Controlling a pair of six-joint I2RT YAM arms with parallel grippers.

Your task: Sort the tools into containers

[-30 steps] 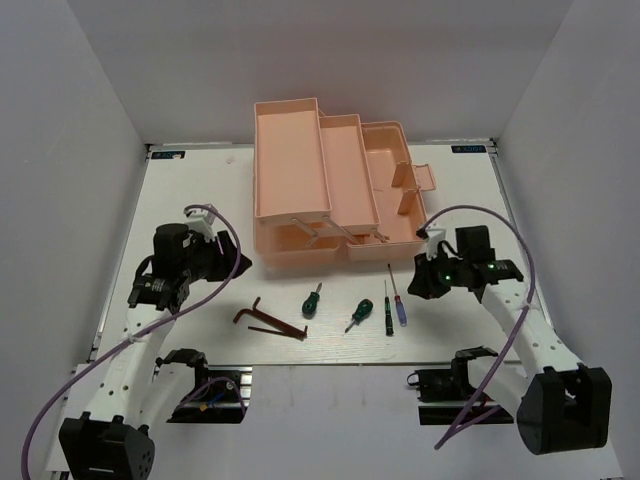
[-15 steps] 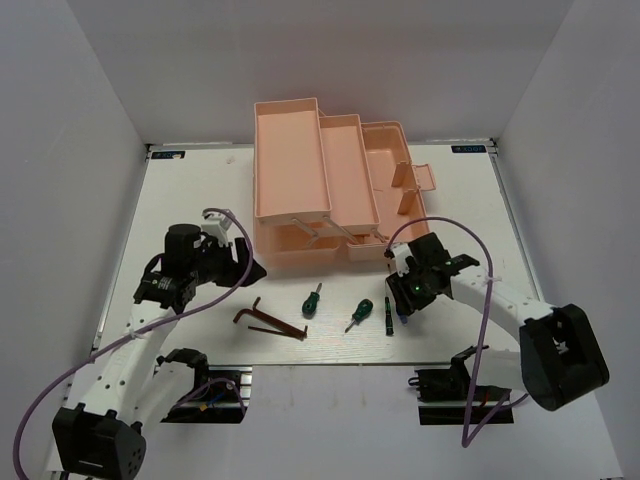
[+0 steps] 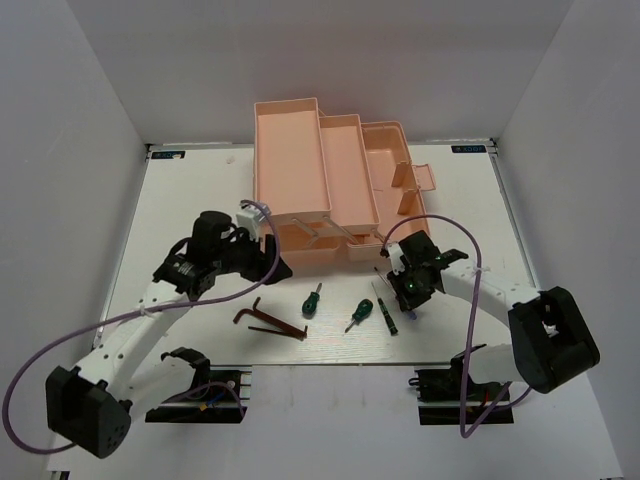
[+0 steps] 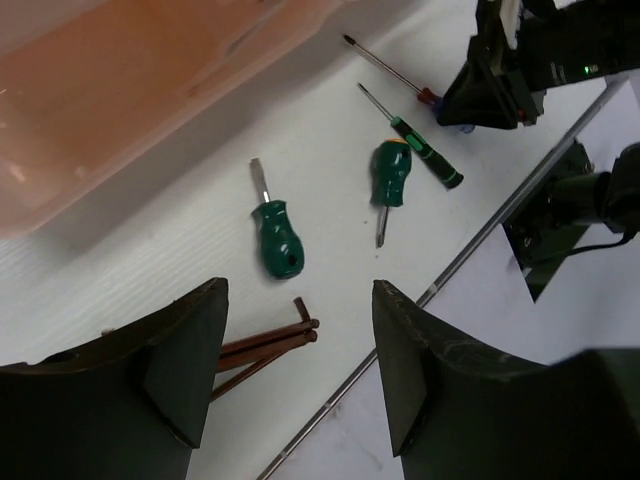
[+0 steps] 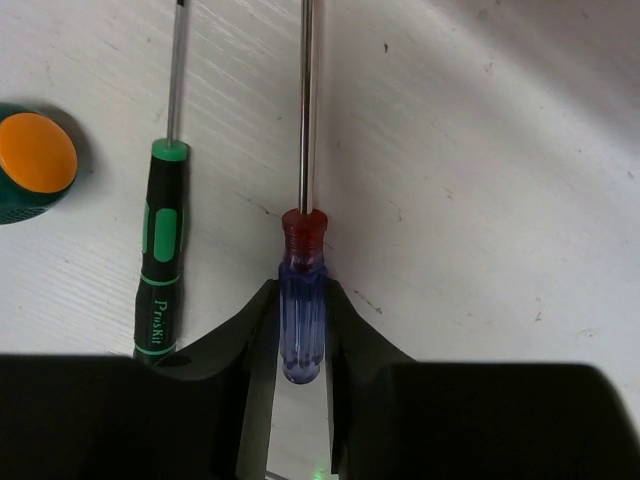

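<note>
Right wrist: blue-handled screwdriver [image 5: 302, 325] inside pincer [image 5: 301, 298]

2 white arms [image 3: 125, 340], black joints, purple cables [image 3: 474, 320], apparently green lights.

I see a white table [image 3: 180, 200] boxed in by white walls [image 3: 90, 90]. Small blue labels [image 3: 168, 154] (unreadable from here) mark its far corners.

Left gripper [image 4: 298, 295] raised, jaws wide; right gripper [image 5: 303, 305] low, jaws pinched.
</note>
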